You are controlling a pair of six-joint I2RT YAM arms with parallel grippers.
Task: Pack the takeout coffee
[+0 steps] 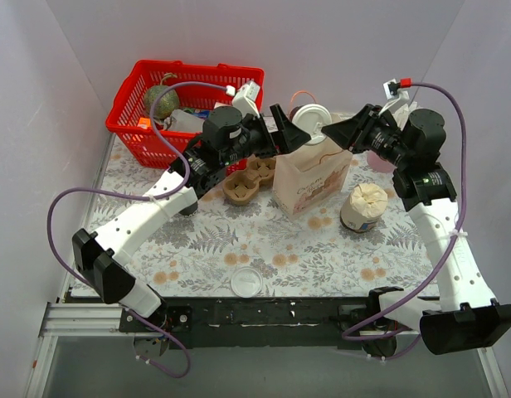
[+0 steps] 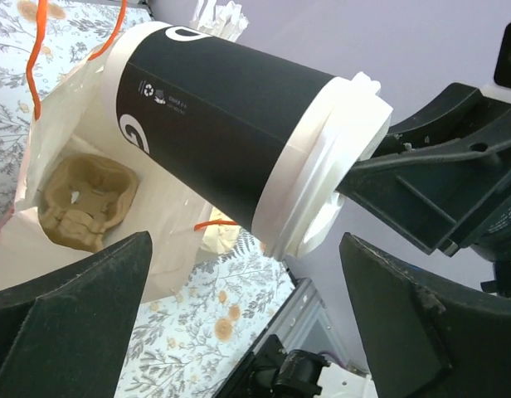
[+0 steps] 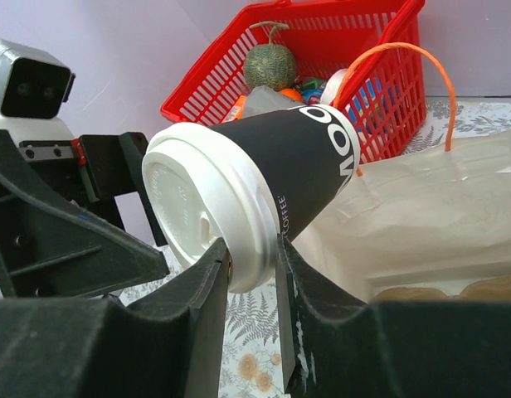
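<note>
Your right gripper [image 3: 251, 265] is clamped on the lid rim of the takeout coffee [image 3: 272, 178], holding it tilted over the open mouth of the paper bag [image 1: 309, 186], where a cardboard cup carrier [image 2: 81, 203] lies at the bottom. Your left gripper [image 1: 289, 133] stands spread wide beside the cup. The red basket [image 1: 135, 133] behind holds a netted melon [image 3: 270, 66] and other goods too hidden to name.

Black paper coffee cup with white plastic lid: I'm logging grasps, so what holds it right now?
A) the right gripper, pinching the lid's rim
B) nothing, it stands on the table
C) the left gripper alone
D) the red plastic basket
A: the right gripper pinches the rim of the white plastic lid on the tilted black paper coffee cup; the left gripper gapes, not touching it.
</note>
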